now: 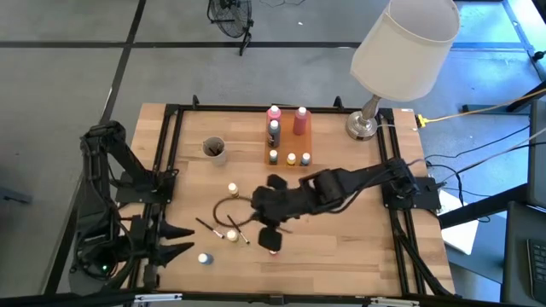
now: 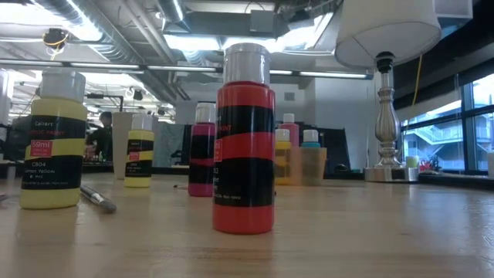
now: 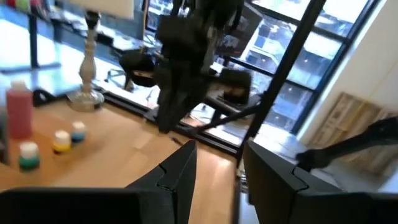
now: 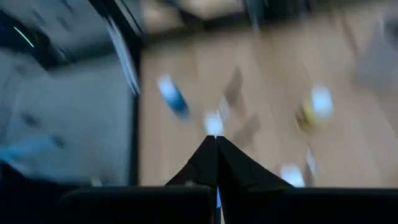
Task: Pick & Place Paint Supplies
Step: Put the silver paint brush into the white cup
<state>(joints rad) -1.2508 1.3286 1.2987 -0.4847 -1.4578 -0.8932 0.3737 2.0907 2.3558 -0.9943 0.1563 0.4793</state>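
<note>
Several paint bottles [image 1: 232, 188] lie scattered on the worktop [image 1: 341, 247], so the right end effector [image 1: 271, 232], fingers together but not above the red bottle [image 1: 273, 250], is best opened before descent; the left end effector [image 1: 183, 240] is moving, fingers apart.

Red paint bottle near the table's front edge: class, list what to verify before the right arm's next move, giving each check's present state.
1. Red paint bottle with white cap stands upright: ok.
2. Right gripper above that bottle: not ok, off to one side.
3. Right gripper's fingers open for a grasp: not ok, shut.
4. Left gripper at the table's left edge, clear of the bottle: ok.
5. Thin dark brushes lie apart from the bottle: ok.
</note>
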